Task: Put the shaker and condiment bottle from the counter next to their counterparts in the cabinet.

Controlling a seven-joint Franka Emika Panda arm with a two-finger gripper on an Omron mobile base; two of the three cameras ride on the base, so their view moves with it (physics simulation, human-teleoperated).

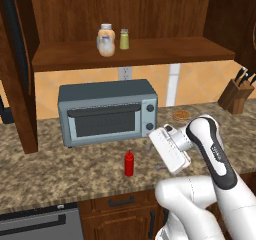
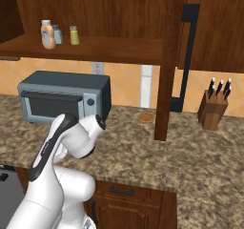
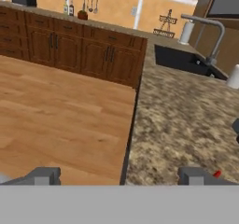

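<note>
The gripper [image 3: 125, 175] hangs low over the counter [image 1: 60, 174] edge with its fingers [image 3: 44, 175] spread and empty, apparently lining up on the condiment bottle [image 1: 129, 163], which stands upright nearby before the toaster oven [image 1: 107, 111]. Up in the cabinet [image 1: 135, 54], the shaker [image 1: 124, 39] already sits just beside their counterparts [image 1: 106, 40], so 1 of 2 placements looks done.

Open shelf, crowded counter back

The shelf [image 1: 165, 51] is lying bare right of the shaker [image 1: 124, 39] and the pair [image 1: 106, 40]; the toaster oven [image 1: 107, 111] is blocking the counter [image 1: 60, 166] behind the red bottle [image 1: 129, 163], whose sides are standing free.
</note>
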